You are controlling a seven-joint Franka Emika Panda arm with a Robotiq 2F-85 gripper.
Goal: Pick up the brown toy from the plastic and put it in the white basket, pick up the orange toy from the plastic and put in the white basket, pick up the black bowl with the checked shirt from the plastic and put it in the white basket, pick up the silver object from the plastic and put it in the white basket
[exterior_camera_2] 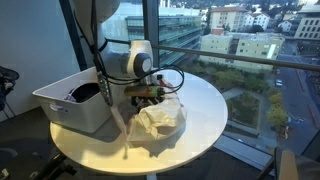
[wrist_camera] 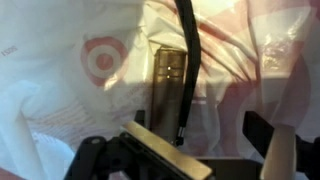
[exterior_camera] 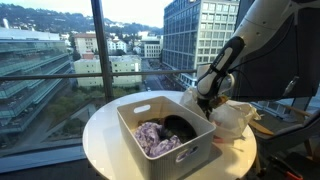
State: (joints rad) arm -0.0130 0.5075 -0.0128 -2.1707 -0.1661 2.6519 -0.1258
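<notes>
Gripper [wrist_camera: 180,148]: fingers spread wide, one at each lower corner of the wrist view, nothing between them. In both exterior views it hangs low over the plastic bag [exterior_camera_2: 155,120], just beside the white basket [exterior_camera: 135,105].

Round white table [exterior_camera_2: 205,115]: carries both basket and bag, side by side and touching or nearly so.

Basket: already holds a black bowl [exterior_camera: 180,127] and a crumpled checked cloth [exterior_camera: 150,138]. The brown and orange toys cannot be made out.

Bag: thin, crinkled, white with a red logo, soft and loose. It will likely lift with anything pinched through it.

Silver object [wrist_camera: 168,75]: lies on the bag directly ahead of the open fingers. It is flat, oblong and metallic, with its long axis running away from the camera. A dark cable crosses part of it in the wrist view. The picture is blurred, so its thickness is uncertain.

Handling judgement: rigid, light, smooth and probably slippery. Best taken across the narrow width near mid-length. The fingers should come down clear of the film so no plastic is caught, and close firmly.
</notes>
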